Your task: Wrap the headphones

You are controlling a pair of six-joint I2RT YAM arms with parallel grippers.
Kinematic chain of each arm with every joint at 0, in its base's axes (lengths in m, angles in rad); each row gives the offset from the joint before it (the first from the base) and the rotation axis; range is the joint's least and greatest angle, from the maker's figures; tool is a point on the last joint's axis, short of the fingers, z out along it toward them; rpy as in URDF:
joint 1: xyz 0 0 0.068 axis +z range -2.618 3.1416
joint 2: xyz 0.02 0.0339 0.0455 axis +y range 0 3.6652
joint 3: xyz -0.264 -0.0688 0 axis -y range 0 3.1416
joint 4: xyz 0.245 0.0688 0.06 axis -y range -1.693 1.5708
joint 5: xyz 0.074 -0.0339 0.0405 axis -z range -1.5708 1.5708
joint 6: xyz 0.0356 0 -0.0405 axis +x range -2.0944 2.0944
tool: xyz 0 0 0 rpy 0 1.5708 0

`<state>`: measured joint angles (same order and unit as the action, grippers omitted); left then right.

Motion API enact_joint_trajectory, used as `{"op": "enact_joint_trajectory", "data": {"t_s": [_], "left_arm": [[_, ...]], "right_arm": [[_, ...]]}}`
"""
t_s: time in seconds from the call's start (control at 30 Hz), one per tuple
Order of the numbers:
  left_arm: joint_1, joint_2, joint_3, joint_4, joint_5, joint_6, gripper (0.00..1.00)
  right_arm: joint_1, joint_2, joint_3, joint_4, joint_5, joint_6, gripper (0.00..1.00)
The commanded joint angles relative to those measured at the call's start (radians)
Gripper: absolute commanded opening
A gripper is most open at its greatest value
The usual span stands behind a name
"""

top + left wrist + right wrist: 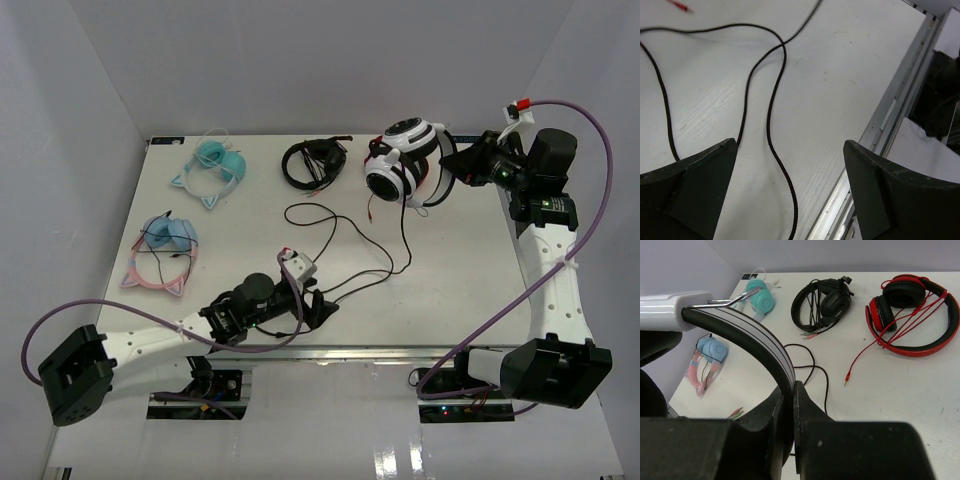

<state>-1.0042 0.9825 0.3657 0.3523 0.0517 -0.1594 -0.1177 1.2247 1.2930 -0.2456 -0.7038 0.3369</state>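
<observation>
The white headphones [400, 160] with round white-and-black cups hang above the table's far right. My right gripper [457, 165] is shut on their white headband [747, 332], which runs between its closed fingers [805, 405]. Their long thin black cable [345, 245] drops from the cups and lies in loose loops across the middle of the table. My left gripper [318, 305] is open and empty, low over the table near its front edge. In the left wrist view the cable [771, 120] runs on the table between the two spread fingers [700, 190], touching neither.
A red-and-black pair [912, 315] lies under the lifted headphones, its red plug [846, 382] on the table. An all-black pair [312, 163] lies at the back middle. Teal cat-ear headphones [215, 170] and a blue-pink pair [160, 250] lie at the left. The metal front rail [890, 115] runs beside my left gripper.
</observation>
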Motion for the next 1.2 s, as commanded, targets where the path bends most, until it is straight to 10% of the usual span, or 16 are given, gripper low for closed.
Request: {"op": "enact_joint_trajectory", "data": {"t_s": [0.0,0.07,0.37,0.97,1.17], "left_arm": [[0.037,0.113,0.087,0.101,-0.072,-0.441,0.98],[0.036,0.161,0.159,0.137,0.010,-0.430,0.97],[0.050,0.357,0.213,0.088,0.362,0.568,0.96],[0.085,0.694,0.401,0.120,0.425,0.777,0.87],[0.103,0.748,0.403,0.157,0.393,0.737,0.68]], "right_arm": [[-0.002,-0.049,0.023,0.064,-0.058,0.020,0.08],[-0.001,-0.050,0.013,0.066,-0.069,0.015,0.08],[0.000,-0.046,0.068,0.093,-0.211,0.028,0.08],[-0.007,-0.027,0.239,0.056,-0.175,0.238,0.08],[-0.010,-0.040,0.234,0.075,-0.199,0.266,0.08]]}}
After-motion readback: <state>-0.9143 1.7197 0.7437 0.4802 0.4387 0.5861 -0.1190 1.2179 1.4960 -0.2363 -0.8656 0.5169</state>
